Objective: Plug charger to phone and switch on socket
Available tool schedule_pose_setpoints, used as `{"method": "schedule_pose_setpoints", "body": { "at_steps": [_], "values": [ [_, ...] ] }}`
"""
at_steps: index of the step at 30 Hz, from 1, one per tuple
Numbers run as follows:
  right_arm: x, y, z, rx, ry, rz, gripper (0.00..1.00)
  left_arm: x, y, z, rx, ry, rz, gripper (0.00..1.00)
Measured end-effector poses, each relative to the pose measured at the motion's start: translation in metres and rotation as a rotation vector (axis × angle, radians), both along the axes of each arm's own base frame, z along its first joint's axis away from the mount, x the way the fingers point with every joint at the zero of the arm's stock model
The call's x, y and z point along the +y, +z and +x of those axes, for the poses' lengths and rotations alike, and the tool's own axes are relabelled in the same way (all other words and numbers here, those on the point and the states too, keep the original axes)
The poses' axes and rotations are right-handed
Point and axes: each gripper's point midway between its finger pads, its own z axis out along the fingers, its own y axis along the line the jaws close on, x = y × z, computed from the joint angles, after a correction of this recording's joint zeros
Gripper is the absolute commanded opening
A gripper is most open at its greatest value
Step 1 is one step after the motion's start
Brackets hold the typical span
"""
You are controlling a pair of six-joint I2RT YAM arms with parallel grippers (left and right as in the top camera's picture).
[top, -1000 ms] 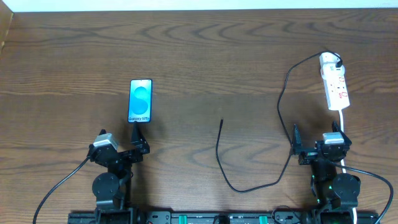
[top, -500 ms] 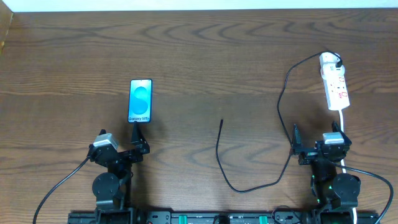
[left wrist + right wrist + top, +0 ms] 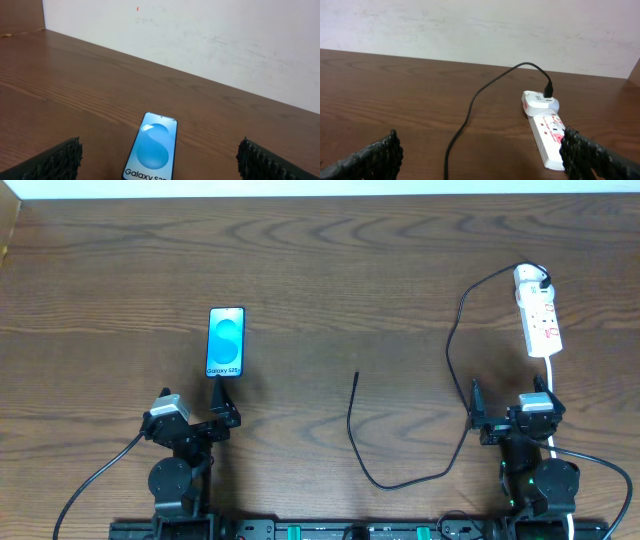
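The phone (image 3: 225, 342) lies flat at the left, its blue screen lit and facing up. My left gripper (image 3: 195, 405) rests just short of its near end, open, and the phone (image 3: 152, 152) shows between the empty fingers (image 3: 60, 160). The socket (image 3: 538, 315) is a white strip at the far right, with the charger's black plug (image 3: 543, 280) at its far end. The charger (image 3: 449, 350) loops down across the table to a free tip (image 3: 357, 376) at the middle. My right gripper (image 3: 510, 405) sits open below the socket (image 3: 547, 132), holding nothing.
A white wall (image 3: 480, 30) runs along the table's far edge. The socket's white lead (image 3: 553, 375) passes down beside my right arm. A stretch of the charger cable (image 3: 470, 107) lies on the wood ahead of my right fingers (image 3: 375, 155).
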Motion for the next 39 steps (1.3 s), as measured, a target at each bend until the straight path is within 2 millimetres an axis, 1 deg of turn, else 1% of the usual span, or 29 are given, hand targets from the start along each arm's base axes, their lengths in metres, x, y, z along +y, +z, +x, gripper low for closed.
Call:
{"method": "schedule_pose_setpoints", "body": {
  "at_steps": [30, 34, 38, 39],
  "values": [
    [0.0, 0.0, 0.0, 0.0, 0.0, 0.0, 0.99, -0.002, 0.0003, 0.0, 0.001, -0.011, -0.001, 0.99],
    [-0.0001, 0.0, 0.0, 0.0, 0.0, 0.0, 0.99, -0.0027, 0.0008, -0.0013, 0.014, -0.015, -0.002, 0.98],
    [-0.0001, 0.0, 0.0, 0.0, 0.0, 0.0, 0.99, -0.0029, -0.002, -0.0062, 0.068, -0.015, -0.005, 0.99],
    [-0.0001, 0.0, 0.0, 0.0, 0.0, 0.0, 0.99, -0.0029, 0.0001, -0.0076, 0.073, -0.015, -0.005, 0.99]
  ]
}}
